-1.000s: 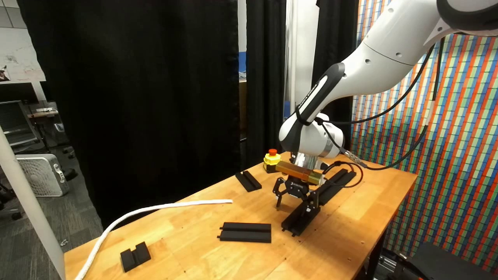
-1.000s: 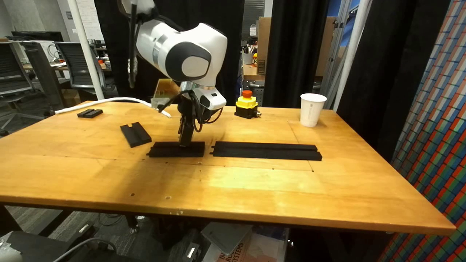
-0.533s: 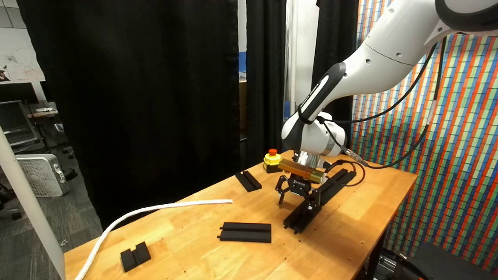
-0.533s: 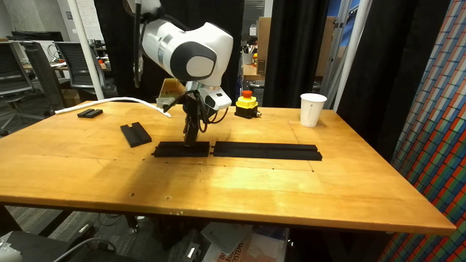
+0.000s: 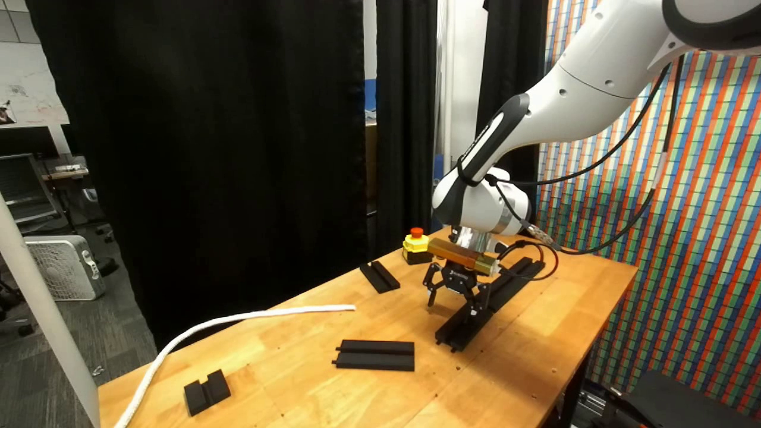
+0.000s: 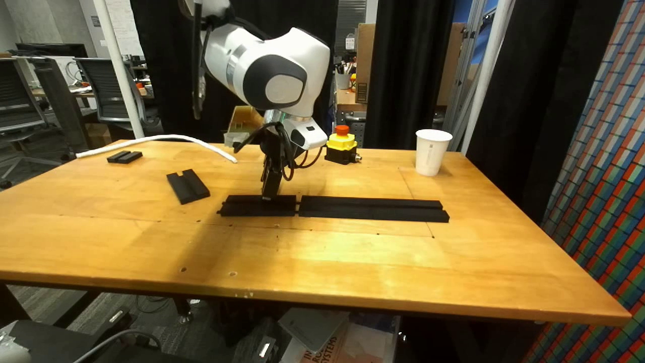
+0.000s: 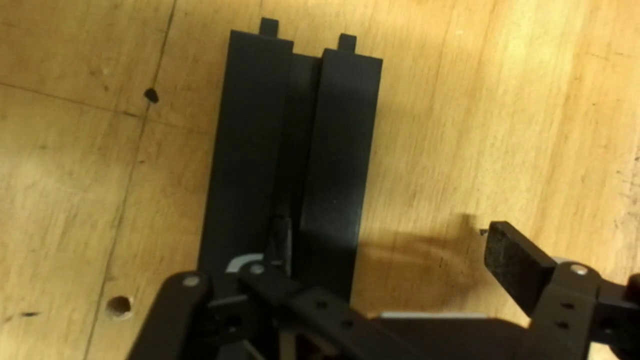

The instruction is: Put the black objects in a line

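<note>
My gripper (image 5: 452, 307) is open and holds nothing between its fingers. In the wrist view the gripper (image 7: 387, 245) has its left fingertip (image 7: 284, 245) down in the groove of a grooved black bar (image 7: 250, 125); the right fingertip (image 7: 500, 247) is over bare wood. In an exterior view this bar (image 6: 242, 206) lies end to end with a longer black row (image 6: 373, 209), a thin gap between them. A loose black bar (image 5: 374, 356) lies at an angle to the row. A short black piece (image 5: 207, 393) and another black bar (image 5: 379, 277) lie apart.
A yellow emergency stop with a red button (image 5: 416, 244) stands near the table's edge. A white cup (image 6: 432, 151) stands at the back. A white rope (image 5: 238, 316) lies across the table (image 6: 352, 262). A patterned wall (image 5: 684, 208) and black curtains (image 5: 208, 148) border it.
In an exterior view my gripper and the bar under it have moved right together. The gap to the longer row has narrowed, and that row has shifted slightly right. The gripper stays open.
</note>
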Controlling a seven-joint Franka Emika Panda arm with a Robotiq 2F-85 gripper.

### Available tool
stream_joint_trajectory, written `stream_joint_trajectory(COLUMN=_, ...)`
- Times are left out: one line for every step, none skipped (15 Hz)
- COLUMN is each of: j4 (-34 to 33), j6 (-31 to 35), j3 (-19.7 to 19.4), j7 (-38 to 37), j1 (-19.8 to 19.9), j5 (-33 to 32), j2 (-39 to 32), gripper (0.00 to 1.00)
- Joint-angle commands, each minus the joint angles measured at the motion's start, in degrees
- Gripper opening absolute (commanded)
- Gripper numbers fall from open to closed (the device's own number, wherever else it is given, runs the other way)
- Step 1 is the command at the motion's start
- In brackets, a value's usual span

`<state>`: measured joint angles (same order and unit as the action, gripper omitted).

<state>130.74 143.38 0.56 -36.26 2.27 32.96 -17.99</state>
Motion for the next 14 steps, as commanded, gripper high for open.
stream_joint_trajectory(j4=-1.5, j6=-0.7, j3=-0.9, j7=-0.1, j1=-0.5, j5=0.3, j2=-0.6, gripper=1.0)
stream_joint_trajectory(j4=-1.6, j6=-0.7, j3=-1.0, j7=-0.2, j1=-0.5, j5=0.2, j2=-0.6, gripper=1.0)
stream_joint_trajectory(j4=-1.5, j6=-0.6, j3=-1.1, j7=-0.2, j1=-0.4, j5=0.3, j2=-0.6, gripper=1.0)
stream_joint_trajectory(j4=-1.5, j6=-0.5, j3=-1.2, j7=-0.3, j1=-0.4, j5=0.4, j2=-0.6, gripper=1.0)
stream_joint_trajectory(j4=-1.4, j6=-0.2, j3=-1.4, j7=-0.8, j1=-0.5, j5=0.3, j2=-0.6, gripper=1.0)
stream_joint_trajectory(j4=-1.2, j6=0.2, j3=-1.5, j7=-1.2, j1=-0.5, j5=0.6, j2=-0.5, gripper=1.0)
stream_joint_trajectory(j4=-1.1, j6=0.5, j3=-1.8, j7=-2.1, j1=-0.6, j5=0.6, j2=-0.5, gripper=1.0)
stream_joint_trajectory(j4=-1.0, j6=0.6, j3=-2.0, j7=-2.7, j1=-0.5, j5=0.6, j2=-0.5, gripper=1.0)
stream_joint_trajectory(j4=-1.0, j6=0.7, j3=-2.1, j7=-2.9, j1=-0.5, j5=0.7, j2=-0.5, gripper=1.0)
stream_joint_trajectory(j4=-0.9, j6=1.1, j3=-2.4, j7=-3.8, j1=-0.5, j5=0.8, j2=-0.6, gripper=1.0)
stream_joint_trajectory(j4=-0.8, j6=1.5, j3=-2.5, j7=-4.3, j1=-0.4, j5=1.1, j2=-0.6, gripper=1.0)
stream_joint_trajectory(j4=-0.9, j6=1.7, j3=-2.7, j7=-5.2, j1=-0.5, j5=0.9, j2=-0.6, gripper=1.0)
stream_joint_trajectory(j4=-0.9, j6=2.0, j3=-2.9, j7=-6.1, j1=-0.5, j5=0.8, j2=-0.7, gripper=1.0)
stream_joint_trajectory(j4=-0.9, j6=2.2, j3=-3.0, j7=-6.5, j1=-0.4, j5=0.9, j2=-0.6, gripper=1.0)
